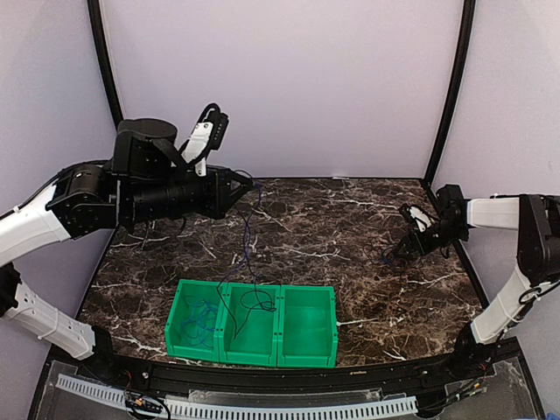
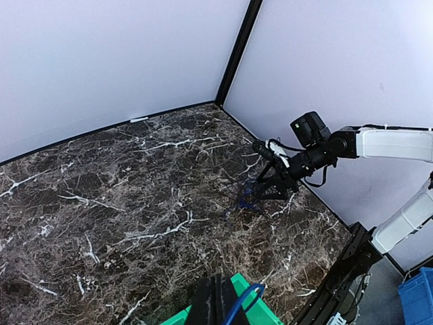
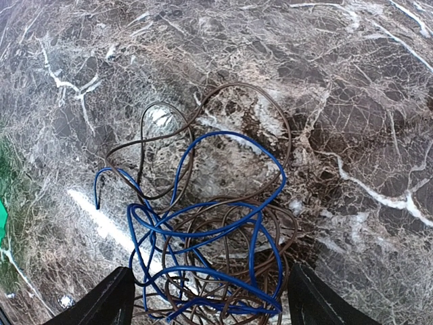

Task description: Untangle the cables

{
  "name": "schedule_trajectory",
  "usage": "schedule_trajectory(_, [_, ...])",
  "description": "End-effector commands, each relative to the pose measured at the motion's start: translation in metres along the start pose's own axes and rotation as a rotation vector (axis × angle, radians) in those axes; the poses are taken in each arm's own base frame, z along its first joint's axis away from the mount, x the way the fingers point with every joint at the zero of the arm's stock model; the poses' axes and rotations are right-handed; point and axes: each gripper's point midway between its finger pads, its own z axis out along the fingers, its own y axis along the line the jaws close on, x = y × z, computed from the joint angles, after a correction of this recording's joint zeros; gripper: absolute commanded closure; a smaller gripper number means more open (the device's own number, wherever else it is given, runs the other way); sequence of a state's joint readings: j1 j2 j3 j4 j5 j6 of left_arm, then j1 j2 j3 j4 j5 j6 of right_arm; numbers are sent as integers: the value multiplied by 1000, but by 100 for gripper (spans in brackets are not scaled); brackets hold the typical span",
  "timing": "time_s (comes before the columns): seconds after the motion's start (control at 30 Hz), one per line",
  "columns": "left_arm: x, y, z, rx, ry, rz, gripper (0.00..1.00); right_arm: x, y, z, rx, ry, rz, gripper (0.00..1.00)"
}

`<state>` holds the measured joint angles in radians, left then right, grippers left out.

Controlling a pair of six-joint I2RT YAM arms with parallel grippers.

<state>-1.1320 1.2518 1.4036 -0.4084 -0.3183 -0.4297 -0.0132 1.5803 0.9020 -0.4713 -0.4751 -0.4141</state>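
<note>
Cables sit in 3 places on the dark marbled worktop (image 1: 350, 219). The main tangle (image 3: 210, 223), bright blue strands looped through brown and dark ones, lies flat on the stone near the right edge, well apart from the green bin row (image 1: 282, 350) at the near side. The right arm (image 1: 490, 213) reaches in low from the right, and its jaws stand wide open over the near part of that tangle, 1 finger (image 3: 108, 301) on each side of the heap; nothing is pinched between them, and whether the tips touch the strands cannot be told. The left arm (image 1: 166, 188) is raised high over the far left of the worktop with its jaws closed on a single thin cable (image 1: 248, 229), which hangs from them in a long slack line down into the middle compartment of the 3, where its lower end curls in a dark loop. In the left wrist view a blue loop of this held cable bulges out beside the closed fingers (image 2: 215, 298), above a corner of the bin. A loose coil of blue cable (image 1: 197, 322) lies in the left compartment, separate from the hanging one.
</note>
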Motion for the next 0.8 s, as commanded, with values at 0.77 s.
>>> schedule_trajectory(0.77, [166, 50, 81, -240, 381, -9, 100, -1, 7, 6, -57, 7, -11, 21])
